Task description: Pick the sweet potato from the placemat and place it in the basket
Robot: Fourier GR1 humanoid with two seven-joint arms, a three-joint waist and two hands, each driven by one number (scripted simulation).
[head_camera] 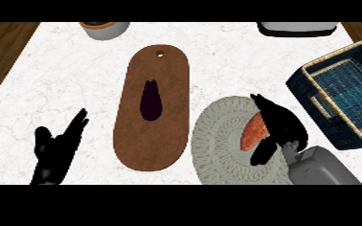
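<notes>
Sweet potato: The orange, tapered sweet potato (pixel 253 133) is lying over the round grey woven placemat (pixel 219 139), which is sitting toward the front right corner of the white marbled counter (pixel 71 76).
Right hand: The robot's black right hand (pixel 283 124) is closing round the sweet potato from its right side. Its fingers are curling over the top end and its thumb is hooking in below the lower end. Whether the vegetable is already clearing the mat is not showing from this angle.
Basket: The dark blue woven rectangular basket (pixel 310 92) is waiting at the counter's right edge, just beside the placemat and apart from the hand. Nothing is showing inside the part in view.
Left hand: The left hand (pixel 60 146) is resting near the front left corner, fingers straight and pointing up, holding nothing.
Bystanders: A dark purple eggplant (pixel 150 100) is lying on the long brown oval wooden board (pixel 152 143) at mid-counter, clear of the action.
Progress: The grasp is looking made or nearly made, so the task is appearing to be at its early stage.
Remaining: The lift, the short carry rightward over the basket's near wall and the release are all waiting to be done.
</notes>
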